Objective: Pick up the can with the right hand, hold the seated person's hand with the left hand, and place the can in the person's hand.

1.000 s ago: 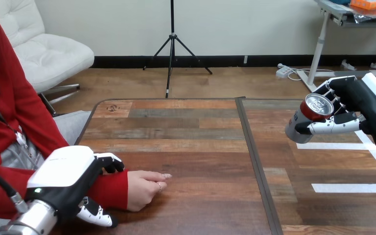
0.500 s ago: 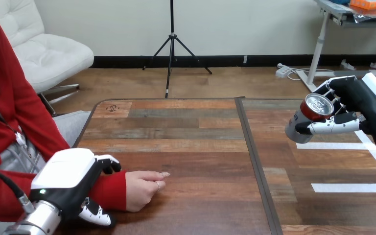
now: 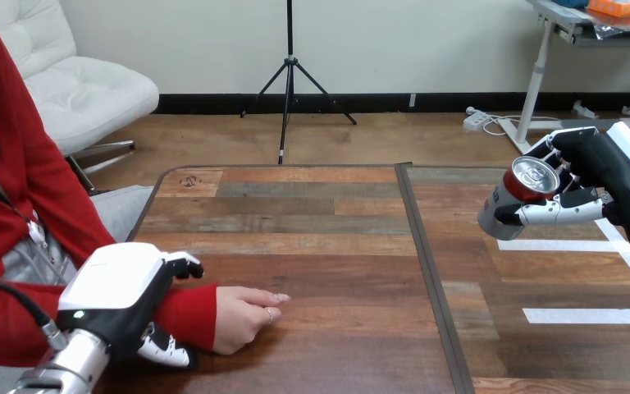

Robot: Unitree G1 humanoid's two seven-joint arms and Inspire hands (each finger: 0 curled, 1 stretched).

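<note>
A red and silver can [image 3: 518, 194] hangs tilted above the table's right half, with my right hand [image 3: 599, 174] shut on it, thumb under its side and fingers over its top rim. The person's hand [image 3: 244, 313] rests on the wooden table [image 3: 320, 246] at the lower left, loosely curled, one finger pointing right. My left hand [image 3: 123, 294] is at the person's red-sleeved wrist [image 3: 184, 316], fingers curled over the top and thumb under it, open around the wrist.
White tape strips [image 3: 591, 315] mark the table's right half. A dark seam [image 3: 426, 271] runs front to back between the two tabletop halves. The person's torso [image 3: 8, 197] fills the left edge.
My left hand has shifted slightly at the wrist, its fingers now lifted a little off the sleeve. The can and my right hand have not moved.
</note>
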